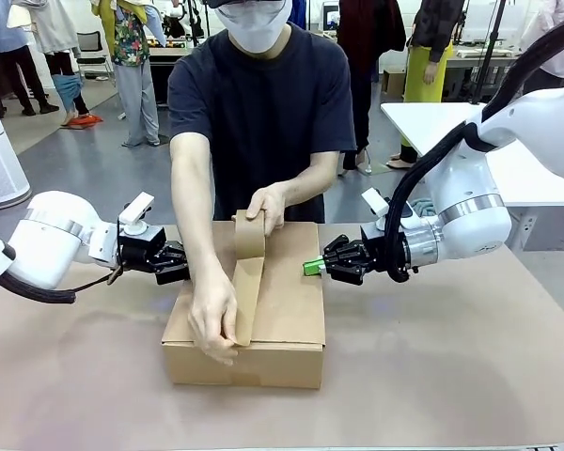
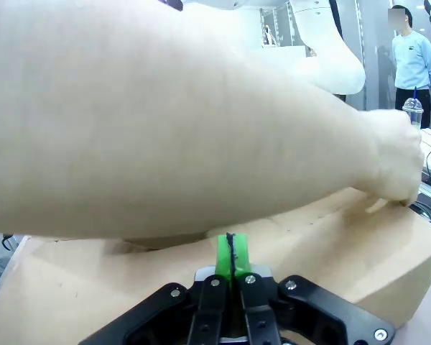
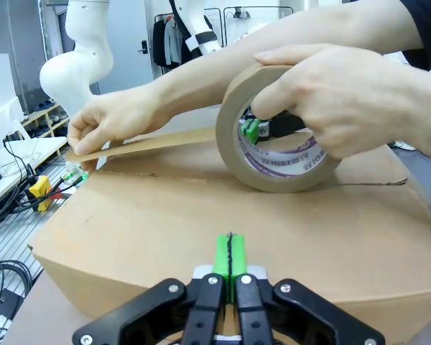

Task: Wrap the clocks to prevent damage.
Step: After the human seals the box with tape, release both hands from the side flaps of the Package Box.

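Both my pincers are fully closed, holding nothing, pads pressed together and tips reaching over the top of the box (image 1: 249,319) from opposite ends. My left pincer (image 1: 183,266) reaches in over the box's left top edge; my right pincer (image 1: 312,267) reaches in over the right top edge. So the box sits beneath the tips of each pincer on the counter (image 1: 451,366). The person's one hand (image 1: 213,315) presses the loose end of brown tape (image 1: 247,291) down over the near edge, while the other hand (image 1: 268,207) holds the tape roll (image 3: 276,129) at the far edge. The tape's long axis runs near-to-far across the lid, crossways to the line between my pincers. The person's hands are nearer the tape than I am; my job, I judge, is just bracing the box
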Robot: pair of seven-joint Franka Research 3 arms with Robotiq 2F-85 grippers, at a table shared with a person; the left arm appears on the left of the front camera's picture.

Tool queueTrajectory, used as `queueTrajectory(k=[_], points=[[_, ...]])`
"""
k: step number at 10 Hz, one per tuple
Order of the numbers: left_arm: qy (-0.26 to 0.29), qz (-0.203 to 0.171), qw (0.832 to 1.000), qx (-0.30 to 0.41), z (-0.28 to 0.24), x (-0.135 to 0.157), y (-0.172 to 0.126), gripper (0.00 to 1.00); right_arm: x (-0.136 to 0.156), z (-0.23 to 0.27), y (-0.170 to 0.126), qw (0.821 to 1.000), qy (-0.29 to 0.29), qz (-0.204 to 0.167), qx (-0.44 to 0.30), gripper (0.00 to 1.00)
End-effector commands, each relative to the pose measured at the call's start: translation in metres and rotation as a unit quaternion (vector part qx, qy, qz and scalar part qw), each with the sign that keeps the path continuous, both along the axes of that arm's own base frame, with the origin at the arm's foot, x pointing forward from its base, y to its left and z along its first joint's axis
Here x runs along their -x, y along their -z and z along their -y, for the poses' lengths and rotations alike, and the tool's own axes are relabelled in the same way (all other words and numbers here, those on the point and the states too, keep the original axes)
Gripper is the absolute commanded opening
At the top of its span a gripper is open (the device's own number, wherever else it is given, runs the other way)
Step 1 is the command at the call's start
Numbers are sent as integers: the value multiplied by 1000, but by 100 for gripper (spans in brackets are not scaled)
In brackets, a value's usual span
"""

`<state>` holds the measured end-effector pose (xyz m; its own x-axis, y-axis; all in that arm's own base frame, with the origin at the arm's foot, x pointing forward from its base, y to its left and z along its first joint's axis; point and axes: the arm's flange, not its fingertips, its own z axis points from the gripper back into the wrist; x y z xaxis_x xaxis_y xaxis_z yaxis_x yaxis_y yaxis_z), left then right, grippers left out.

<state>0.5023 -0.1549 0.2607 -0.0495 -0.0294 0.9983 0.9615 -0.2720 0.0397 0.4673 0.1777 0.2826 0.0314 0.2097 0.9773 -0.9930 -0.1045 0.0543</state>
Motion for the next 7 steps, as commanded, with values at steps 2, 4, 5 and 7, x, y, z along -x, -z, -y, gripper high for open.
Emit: queueTrajectory(k=[2,4,5,7], points=[[0,0,1000,-3,2,1,2,0,1,-1,5,1000,8,3,0,1],[0,0,1000,-3,2,1,2,0,1,-1,5,1000,8,3,0,1],[0,0,1000,-3,2,1,2,0,1,-1,5,1000,8,3,0,1],[0,0,1000,-3,2,1,2,0,1,-1,5,1000,8,3,0,1]])
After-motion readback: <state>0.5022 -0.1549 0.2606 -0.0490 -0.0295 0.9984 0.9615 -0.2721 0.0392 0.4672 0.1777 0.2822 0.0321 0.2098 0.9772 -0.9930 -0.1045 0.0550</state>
